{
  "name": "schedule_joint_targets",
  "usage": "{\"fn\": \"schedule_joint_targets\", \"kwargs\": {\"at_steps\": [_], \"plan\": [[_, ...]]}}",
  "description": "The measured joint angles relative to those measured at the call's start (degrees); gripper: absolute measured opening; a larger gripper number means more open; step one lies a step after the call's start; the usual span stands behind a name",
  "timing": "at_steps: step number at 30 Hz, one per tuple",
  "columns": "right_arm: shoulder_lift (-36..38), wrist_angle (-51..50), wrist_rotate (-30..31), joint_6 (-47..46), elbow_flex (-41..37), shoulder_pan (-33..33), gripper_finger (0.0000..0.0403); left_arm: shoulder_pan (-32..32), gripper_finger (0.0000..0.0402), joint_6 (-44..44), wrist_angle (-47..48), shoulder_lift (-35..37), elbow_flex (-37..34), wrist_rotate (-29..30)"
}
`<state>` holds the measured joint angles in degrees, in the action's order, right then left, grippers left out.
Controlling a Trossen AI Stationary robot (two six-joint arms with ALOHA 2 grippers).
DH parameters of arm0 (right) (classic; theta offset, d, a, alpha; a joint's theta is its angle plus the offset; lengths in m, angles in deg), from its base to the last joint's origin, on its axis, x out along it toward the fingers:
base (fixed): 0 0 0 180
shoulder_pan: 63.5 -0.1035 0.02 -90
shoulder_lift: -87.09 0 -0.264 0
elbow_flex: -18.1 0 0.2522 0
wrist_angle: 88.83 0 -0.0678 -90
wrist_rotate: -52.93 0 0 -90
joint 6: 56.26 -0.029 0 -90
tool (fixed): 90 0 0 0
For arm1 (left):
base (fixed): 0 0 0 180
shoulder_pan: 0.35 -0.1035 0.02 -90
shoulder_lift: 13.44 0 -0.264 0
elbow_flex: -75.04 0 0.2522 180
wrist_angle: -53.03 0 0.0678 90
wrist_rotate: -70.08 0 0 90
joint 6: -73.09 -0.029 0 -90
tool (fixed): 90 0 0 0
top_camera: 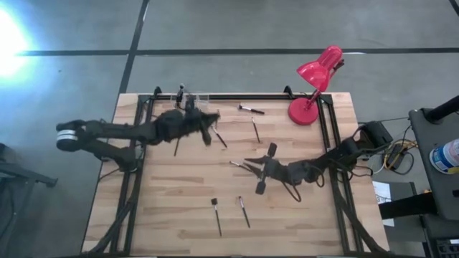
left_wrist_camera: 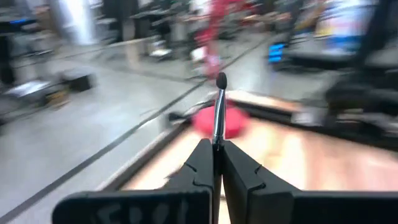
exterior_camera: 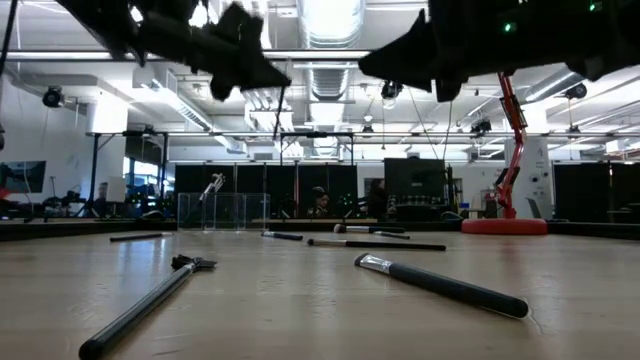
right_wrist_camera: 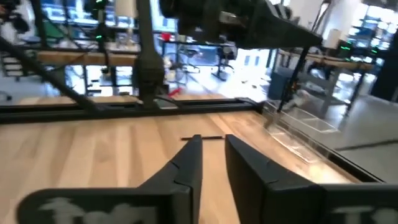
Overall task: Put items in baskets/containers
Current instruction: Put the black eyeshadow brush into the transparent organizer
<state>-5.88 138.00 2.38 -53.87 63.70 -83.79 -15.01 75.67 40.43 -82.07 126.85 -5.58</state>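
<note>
Left gripper: pressed together on 1 brush, the handle pinched between the fingers, the dark bristle tip pointing away from the wrist.
Where it hangs: in the high view the left gripper is raised off the wood, just in front of the clear containers that sit at the table's far edge, left of the red lamp.
Step in hand: we judge this to be the carry to the containers, with the drop not yet made.
Doing it well: we would bring the brush upright over 1 compartment, lower its end inside the wall, and only then let go, since the cups are low and light and a sideways nudge could shift them.
Right gripper: nearly shut, holding nothing, low over the middle of the table, well in front of the lamp.
Its nearest work: a brush lies just beside the right gripper on the lamp-opposite side.
Loose brushes: 2 near the lamp, 2 far from it toward the near edge.
Already placed: the low view shows 1 stick leaning in the containers.
</note>
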Motion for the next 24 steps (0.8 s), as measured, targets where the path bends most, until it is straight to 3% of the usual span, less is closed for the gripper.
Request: {"fn": "schedule_joint_targets", "kwargs": {"at_steps": [5,12,24], "plan": [[0.0,1.5,-0.9,-0.2,-1.0,0.6,0.0014,-12.9,0.001,-0.2,-0.1,-2.8,-0.1,0.3],[0.0,1.4,-0.9,1.0,-0.5,0.6,0.0009,-27.6,0.0009,1.2,-0.2,-7.7,0.2,0.6],[0.0,1.4,-0.9,1.0,-0.5,0.6,0.0008,-32.8,0.0009,1.3,-2.2,-18.8,3.1,2.5]]}}
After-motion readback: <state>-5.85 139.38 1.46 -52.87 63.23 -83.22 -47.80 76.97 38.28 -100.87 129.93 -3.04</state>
